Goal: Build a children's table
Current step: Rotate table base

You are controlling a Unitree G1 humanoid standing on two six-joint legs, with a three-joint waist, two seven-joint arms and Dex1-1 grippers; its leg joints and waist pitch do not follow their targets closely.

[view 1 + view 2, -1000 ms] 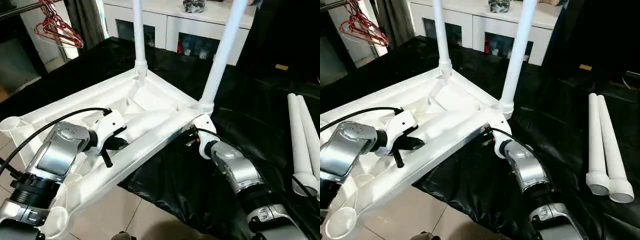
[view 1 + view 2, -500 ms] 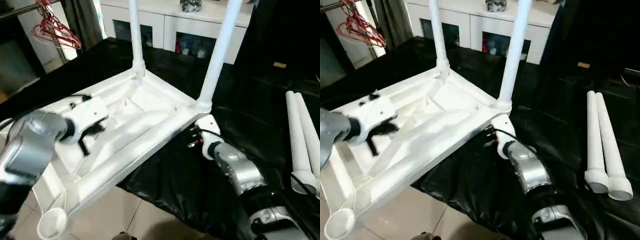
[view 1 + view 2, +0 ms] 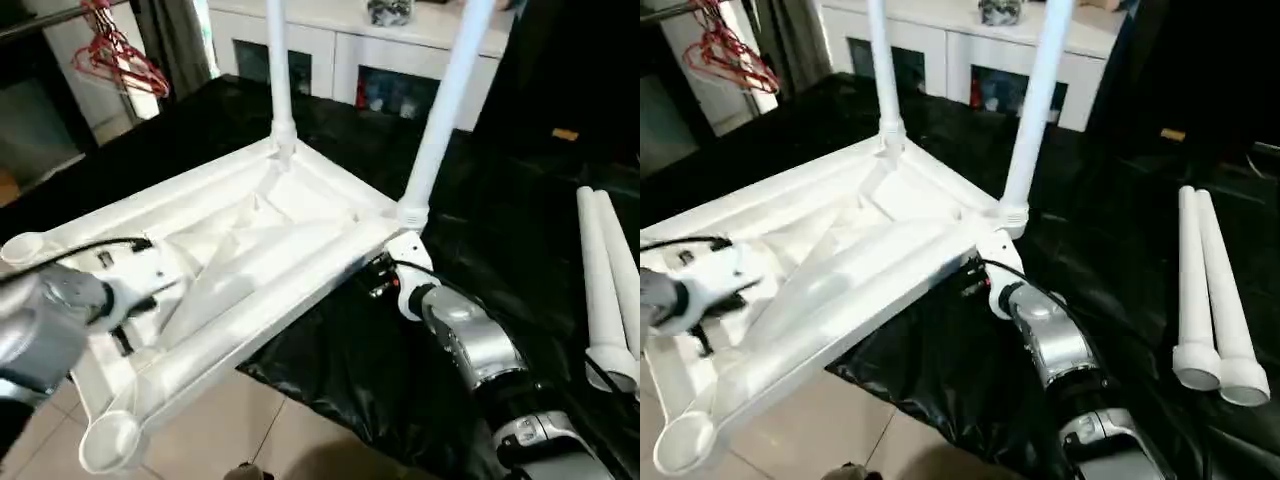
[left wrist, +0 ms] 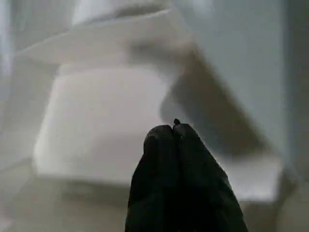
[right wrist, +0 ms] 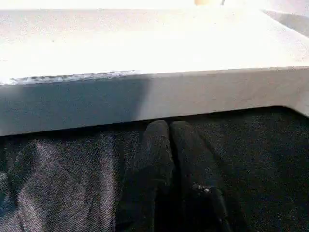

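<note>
The children's table top (image 3: 250, 250) lies upside down, ribbed underside up, across the left and centre of the head views, its near long edge overhanging a black sheet (image 3: 340, 370) onto tiled floor (image 3: 260, 430). Two legs are seated upright in the far corner sockets: one (image 3: 277, 70) at upper centre-left, the other (image 3: 440, 110) at upper centre-right. The two near sockets are unfilled, one (image 3: 112, 440) at lower left and one (image 3: 22, 247) at the left edge. Two loose legs (image 3: 605, 280) lie side by side, touching, on the black sheet at the right edge, flared ends toward the camera. The left claw (image 4: 175, 133) sits over the underside near the lower-left end of the top; its two black fingers are pressed together with nothing between them. The right claw (image 5: 169, 133) is at the rim of the top just below the right upright leg; its fingers are likewise closed together, empty, their tips at the lower edge of the rim above the black sheet. A white cabinet (image 3: 350, 50) with glass doors stands at top centre, and red hangers (image 3: 115, 60) hang at upper left.
</note>
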